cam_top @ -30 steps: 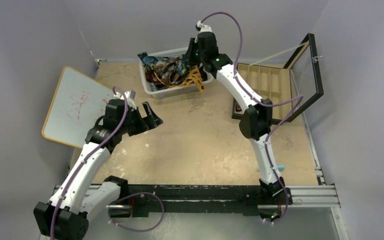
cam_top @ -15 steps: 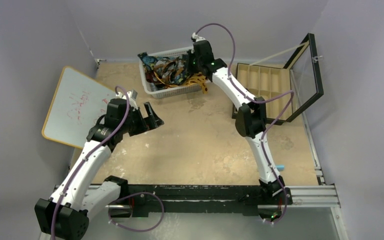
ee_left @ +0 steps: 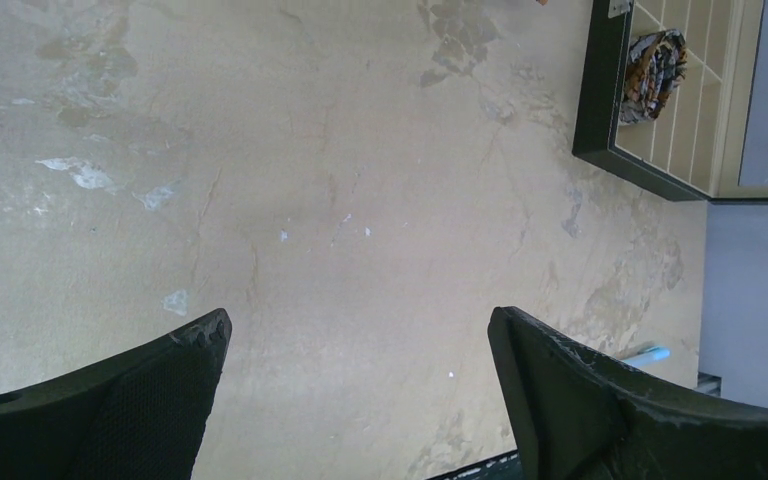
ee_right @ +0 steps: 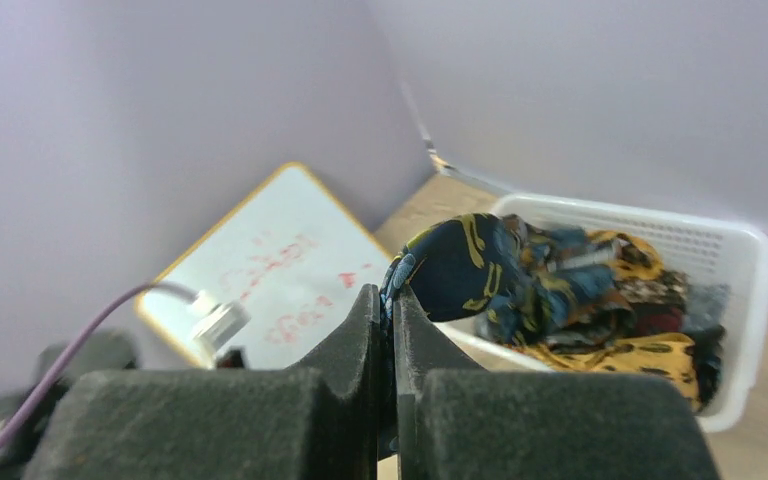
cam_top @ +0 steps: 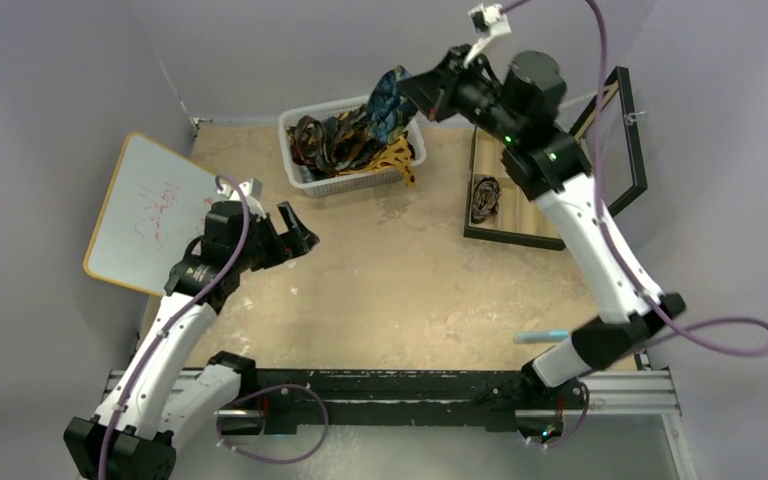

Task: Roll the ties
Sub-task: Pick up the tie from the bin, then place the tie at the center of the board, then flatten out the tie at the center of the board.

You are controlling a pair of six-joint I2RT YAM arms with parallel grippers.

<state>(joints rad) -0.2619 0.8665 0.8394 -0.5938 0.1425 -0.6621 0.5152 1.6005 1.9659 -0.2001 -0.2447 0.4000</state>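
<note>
My right gripper [cam_top: 415, 88] is raised above the white mesh basket [cam_top: 300, 178] and is shut on the dark navy tie [cam_top: 390, 95] with blue-gold print, which hangs from the jaws back into the basket. In the right wrist view that navy tie [ee_right: 460, 265] is pinched between the fingers [ee_right: 365, 320]. Other ties lie tangled in the basket, among them an orange-yellow one [cam_top: 397, 160] draped over its rim. My left gripper [cam_top: 295, 228] hovers open over the bare table, apart from the basket, and its fingers [ee_left: 175, 375] stand wide with nothing between them.
A black box [cam_top: 505, 205] with a raised glass lid [cam_top: 615, 140] sits at the right, holding a rolled tie [cam_top: 483, 196] in one compartment. A whiteboard [cam_top: 150, 210] lies at the left. A light blue marker [cam_top: 542, 336] lies near the right arm's base.
My right gripper closed on the navy tie in the basket and rose up and to the right, pulling it out. The left arm has barely moved.
</note>
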